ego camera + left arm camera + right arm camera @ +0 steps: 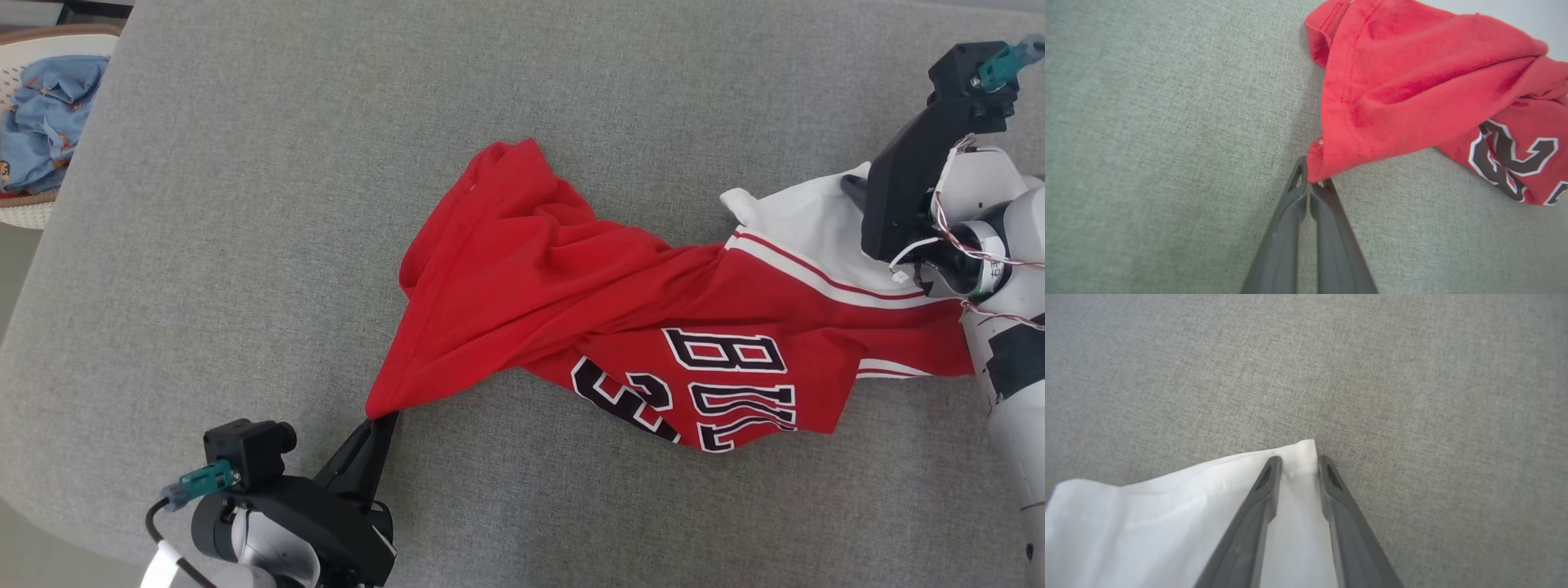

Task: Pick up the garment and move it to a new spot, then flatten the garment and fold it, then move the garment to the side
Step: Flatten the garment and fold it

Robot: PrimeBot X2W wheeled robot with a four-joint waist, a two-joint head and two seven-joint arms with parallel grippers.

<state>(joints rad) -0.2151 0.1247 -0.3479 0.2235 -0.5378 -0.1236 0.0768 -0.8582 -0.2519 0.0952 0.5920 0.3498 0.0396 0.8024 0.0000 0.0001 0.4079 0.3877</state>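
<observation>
Red Bulls jersey (pixel 653 327) is lying twisted and bunched across the grey upholstered surface (pixel 245 245), strung out between the two arms. The lettering is facing up at the lower right and the white-trimmed end is lying toward the right arm.

Left gripper (pixel 1312 182): we are seeing its fingers pressed together on the red hem corner (pixel 1331 159), biting very little cloth.
Right gripper (pixel 1297 459): its fingers are standing apart, straddling the white corner (pixel 1306 449), which is lying flat between them and is not pinched.

Risks we are flagging:
- The right fingertips are sitting at the very edge of the white corner. We are judging that a pinch here could catch only the hem tip, or miss it, and lose it at the first pull.
- The left bite is shallow, so tension from the other arm could drag the hem out.
- The mid-section is twisted. We are doubting these are matching corners, so a lift could carry the twist along and make flattening harder.
- The surface is soft, and fingertips pressing down could snag the upholstery along with the cloth.
</observation>
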